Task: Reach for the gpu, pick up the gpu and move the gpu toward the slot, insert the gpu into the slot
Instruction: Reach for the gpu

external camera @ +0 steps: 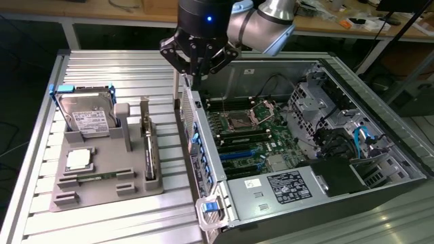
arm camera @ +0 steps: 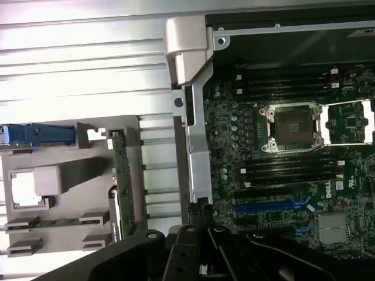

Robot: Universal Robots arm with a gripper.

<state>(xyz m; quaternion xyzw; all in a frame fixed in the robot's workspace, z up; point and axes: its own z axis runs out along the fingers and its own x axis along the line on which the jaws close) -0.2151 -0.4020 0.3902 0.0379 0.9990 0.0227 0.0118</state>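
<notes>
- Scanning from the exterior view's left: a hard drive (external camera: 85, 119) stands upright in the grey fixture tray (external camera: 74, 195), which sits just beside the open PC case (external camera: 265, 76), off its left wall.
- The gpu (external camera: 148, 152) stands on edge in the tray slot nearest the case, untouched. Its silver bracket end is at the far end.
- The gripper (external camera: 196, 76) hangs above the far end of the case wall that faces the tray. Its fingers are pressed together and hold nothing.
- Key relation: the gpu lies lower than the fingers, to their left in the exterior view, away from the case. Its long axis runs parallel to that case wall.
- The blue expansion slots (external camera: 239, 154) sit on the motherboard inside the case, and I judge them empty.
</notes>
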